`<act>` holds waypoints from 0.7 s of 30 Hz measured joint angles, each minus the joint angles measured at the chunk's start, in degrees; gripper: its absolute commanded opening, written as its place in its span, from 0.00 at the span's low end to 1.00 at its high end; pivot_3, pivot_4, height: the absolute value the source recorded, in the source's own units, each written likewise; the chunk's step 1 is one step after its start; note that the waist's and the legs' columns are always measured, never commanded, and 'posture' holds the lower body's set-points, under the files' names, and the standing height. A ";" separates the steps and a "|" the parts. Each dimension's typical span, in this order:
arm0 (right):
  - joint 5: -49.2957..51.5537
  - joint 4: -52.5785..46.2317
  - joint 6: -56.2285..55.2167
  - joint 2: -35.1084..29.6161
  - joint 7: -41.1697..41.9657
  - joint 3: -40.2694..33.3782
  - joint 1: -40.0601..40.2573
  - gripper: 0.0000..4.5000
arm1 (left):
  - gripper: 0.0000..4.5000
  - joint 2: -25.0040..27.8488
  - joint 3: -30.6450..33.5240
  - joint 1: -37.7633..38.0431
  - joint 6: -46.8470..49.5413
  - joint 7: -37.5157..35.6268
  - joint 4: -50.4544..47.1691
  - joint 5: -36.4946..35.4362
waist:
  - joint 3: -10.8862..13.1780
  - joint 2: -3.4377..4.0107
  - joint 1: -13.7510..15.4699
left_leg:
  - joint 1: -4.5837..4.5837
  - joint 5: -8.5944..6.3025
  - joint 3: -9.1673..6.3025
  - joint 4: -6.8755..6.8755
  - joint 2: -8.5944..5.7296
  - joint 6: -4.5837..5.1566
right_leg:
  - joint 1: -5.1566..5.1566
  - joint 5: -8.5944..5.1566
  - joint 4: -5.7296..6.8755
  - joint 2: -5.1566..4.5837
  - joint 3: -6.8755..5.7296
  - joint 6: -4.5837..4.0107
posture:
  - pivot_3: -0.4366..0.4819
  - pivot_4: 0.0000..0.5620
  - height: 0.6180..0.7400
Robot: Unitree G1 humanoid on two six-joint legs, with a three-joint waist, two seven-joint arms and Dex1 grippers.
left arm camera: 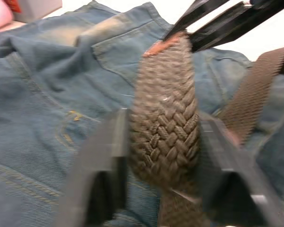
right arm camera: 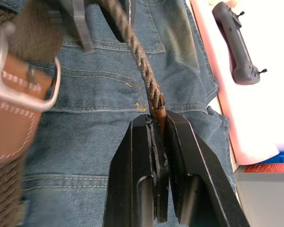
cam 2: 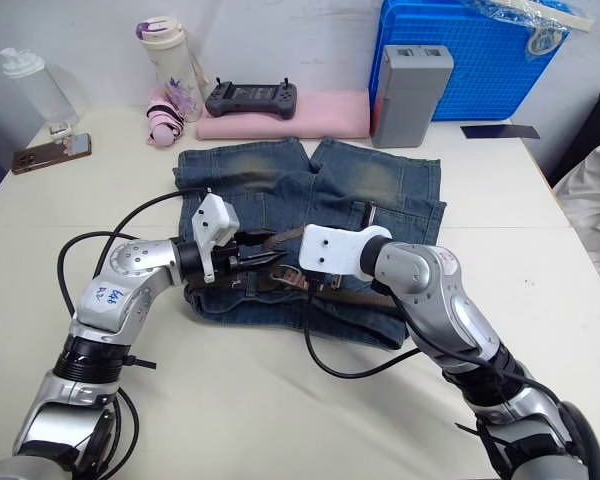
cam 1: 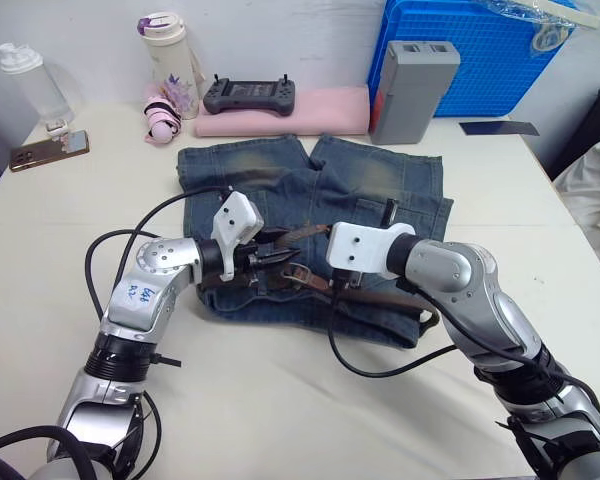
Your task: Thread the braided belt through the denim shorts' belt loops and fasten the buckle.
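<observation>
1. The dark-brown woven braided belt [cam 1: 380, 297] lies along the waistband of the faded blue denim shorts [cam 1: 380, 180], at the edge nearest the robot, with its free end lifted between the two arms.
2. Its small silver rectangular buckle [right arm camera: 23, 71], stitched to a tan leather tab, rests on the denim just beside the raised strap.
3. The left end effector [left arm camera: 163, 146] has its two black fingers closing on the braided strap, not yet pinching it across its width.
4. The right end effector [right arm camera: 156, 142] clamps the belt's thin leather-tipped end between its fingers, touching the tip just above the shorts.
5. The shorts are spread flat on the pale surface [cam 1: 280, 400], legs pointing away from the robot, worn tan patches on both legs.
6. Beyond them sit a pink pad [cam 1: 320, 110] carrying a dark grey handheld controller [cam 1: 250, 96], a grey box [cam 1: 412, 90] and a blue plastic crate [cam 1: 460, 50].
7. Off to the left stand a white bottle with a floral print [cam 1: 168, 60], a clear bottle [cam 1: 35, 85] and a phone [cam 1: 48, 150].
</observation>
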 measured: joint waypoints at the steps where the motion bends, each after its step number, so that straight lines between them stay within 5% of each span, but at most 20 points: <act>1: -0.01 0.00 0.06 0.01 0.01 0.00 0.00 0.00 | 0.03 -0.35 0.00 0.18 -0.05 0.45 0.01 0.39 | 0.00 0.00 0.00 | 0.00 0.00 0.00 0.00 0.00 0.00 | 0.00 0.00 0.00 0.00 0.00 0.00 | 0.48 0.27 0.87; 9: -0.38 0.01 0.51 0.29 0.01 -0.15 0.01 0.00 | 0.01 -2.75 0.29 0.90 -0.06 3.53 -0.02 1.58 | 0.00 0.00 0.02 | 0.00 0.00 0.00 0.01 0.00 0.00 | 0.00 0.00 0.01 -0.01 0.00 0.00 | 0.48 0.27 0.87; 16: 2.12 -1.39 12.01 5.77 -2.97 -6.04 0.55 0.67 | 0.00 -8.45 3.83 3.22 4.11 9.23 -1.06 -1.36 | 0.00 0.00 0.07 | 0.00 0.00 -0.01 0.03 -0.02 0.00 | 0.01 0.00 0.03 -0.06 -0.01 0.01 | 0.48 0.27 0.87; 21: 3.23 0.29 19.82 5.92 -3.79 -8.38 0.69 0.67 | 0.00 -10.23 6.21 4.23 7.67 10.68 -3.35 -5.05 | 0.00 0.00 0.08 | 0.00 0.00 -0.02 0.01 -0.02 0.00 | 0.01 0.00 0.02 -0.06 -0.02 0.01 | 0.48 0.27 0.87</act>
